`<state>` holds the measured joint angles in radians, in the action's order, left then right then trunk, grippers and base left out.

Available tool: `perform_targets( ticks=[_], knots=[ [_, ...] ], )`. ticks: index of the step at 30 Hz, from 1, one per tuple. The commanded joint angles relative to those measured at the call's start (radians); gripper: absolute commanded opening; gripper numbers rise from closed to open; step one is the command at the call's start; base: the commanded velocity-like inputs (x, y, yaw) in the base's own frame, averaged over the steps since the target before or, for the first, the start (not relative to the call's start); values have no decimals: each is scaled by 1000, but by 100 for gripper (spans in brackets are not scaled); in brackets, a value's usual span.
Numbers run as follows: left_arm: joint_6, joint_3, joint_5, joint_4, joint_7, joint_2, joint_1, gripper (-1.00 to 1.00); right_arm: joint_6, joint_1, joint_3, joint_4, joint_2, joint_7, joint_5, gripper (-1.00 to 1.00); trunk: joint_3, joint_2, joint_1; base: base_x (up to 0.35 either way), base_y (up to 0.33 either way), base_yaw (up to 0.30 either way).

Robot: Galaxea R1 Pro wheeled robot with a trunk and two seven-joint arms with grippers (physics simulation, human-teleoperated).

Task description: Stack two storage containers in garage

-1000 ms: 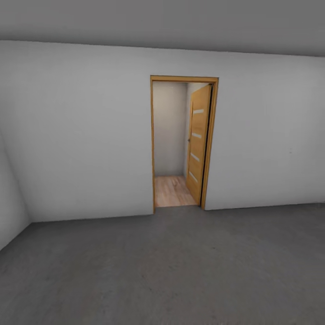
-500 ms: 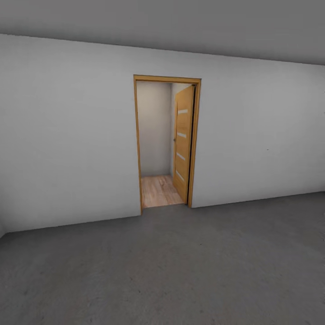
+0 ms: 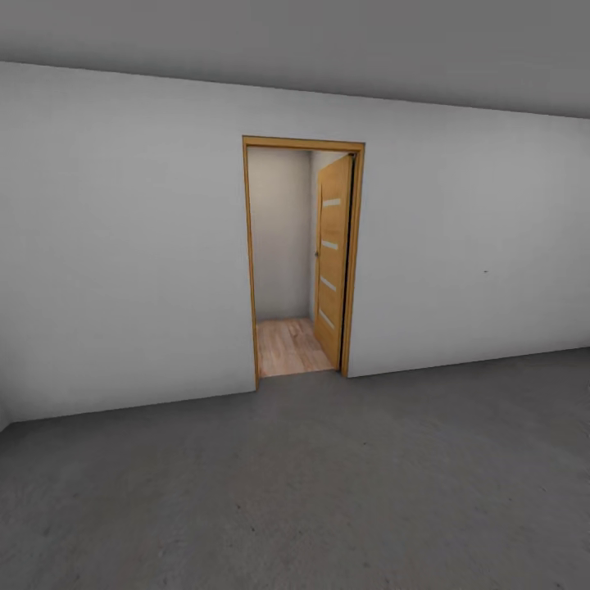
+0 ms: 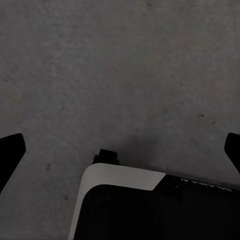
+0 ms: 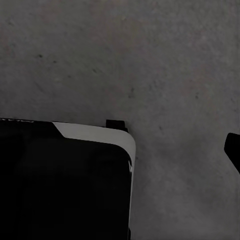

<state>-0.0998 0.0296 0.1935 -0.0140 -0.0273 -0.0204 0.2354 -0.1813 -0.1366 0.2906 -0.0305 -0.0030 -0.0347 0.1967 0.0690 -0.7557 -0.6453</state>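
Dark grey rough floor [image 3: 328, 492]; left gripper [image 4: 120, 150] fingers spread, empty; right gripper unclear.

From where I stand, the open door [image 3: 334, 260] hides the right side of the hallway behind it, and the doorframe [image 3: 247, 262] cuts the wood floor [image 3: 287, 346] off from sight beyond a short strip. In the left wrist view, the left gripper's fingertips [image 4: 11, 152] are dark slivers clipped by both picture edges. In the right wrist view, one fingertip [image 5: 233, 147] pokes in at the edge. The robot's base [image 4: 150, 205] runs out of both wrist pictures, its full shape untold.
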Motion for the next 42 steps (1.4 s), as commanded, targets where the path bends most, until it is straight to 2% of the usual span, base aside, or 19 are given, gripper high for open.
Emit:
perform_targets(
  ticks=[1,6,10,19,23,42],
  knots=[
    [-3,4,4,1,0,3,1,100,-6,-1,9,-3,1,-1,9,100,2,-1,0,0,0,0],
    [2,1,0,-1,10,29,1,100,-6,-1,9,-3,1,-1,8,100,2,-1,0,51,0,0],
    [8,-5,-8,-2,12,35,1,100,-6,-1,9,-3,1,-1,8,100,2,-1,0,243,0,0],
    [5,-7,-19,-4,12,36,1,100,-7,-1,12,-3,0,-1,5,100,2,-1,0,316,-2,0],
    [13,0,-7,-2,5,34,1,100,-6,-1,13,-3,0,-1,4,100,2,-1,0,314,-57,0],
    [11,3,0,8,-2,35,1,100,-7,-1,13,-3,-2,-2,6,100,2,-1,0,313,-4,0]
  ],
)
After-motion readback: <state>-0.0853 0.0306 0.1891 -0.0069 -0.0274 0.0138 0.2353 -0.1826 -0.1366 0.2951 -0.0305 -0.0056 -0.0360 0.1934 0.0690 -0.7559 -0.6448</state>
